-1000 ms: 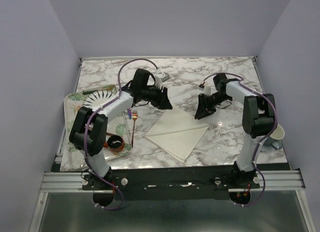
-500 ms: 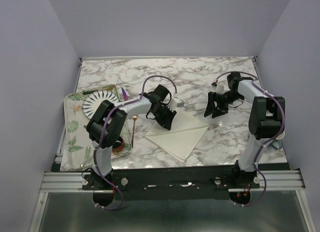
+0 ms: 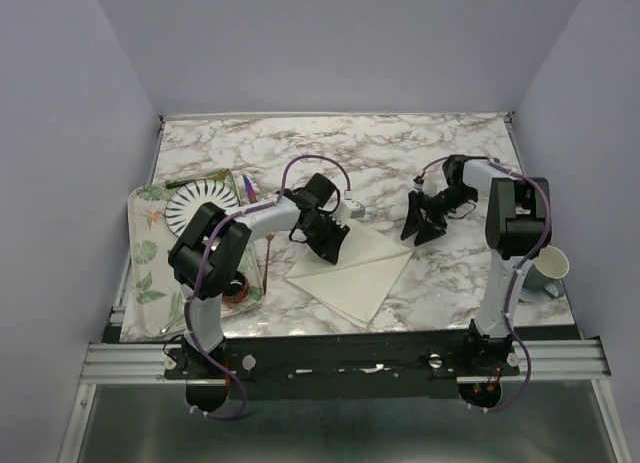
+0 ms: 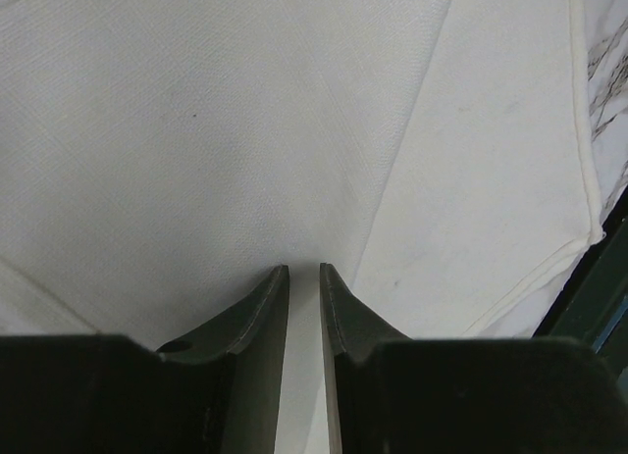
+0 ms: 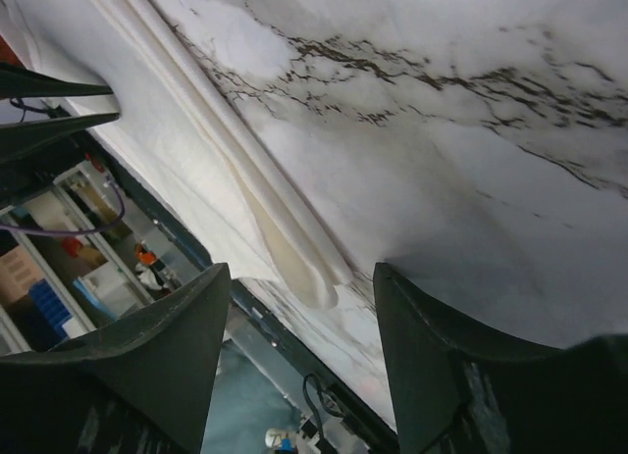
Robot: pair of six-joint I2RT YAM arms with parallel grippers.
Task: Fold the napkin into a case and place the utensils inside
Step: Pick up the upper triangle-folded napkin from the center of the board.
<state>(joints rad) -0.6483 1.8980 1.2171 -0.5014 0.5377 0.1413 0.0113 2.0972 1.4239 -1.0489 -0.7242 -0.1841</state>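
Napkin (image 3: 352, 271): folded, flat, centre of worktop (image 3: 400, 153). My L hand (image 3: 330, 239): on its middle, fingers a slit apart; cloth nipped or not, can't tell. R hand (image 3: 418, 223): wide open, empty, by right corner. Risk: L drags layers, fold skews.

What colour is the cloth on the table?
The napkin is plain cream-white. It shows best in the left wrist view.
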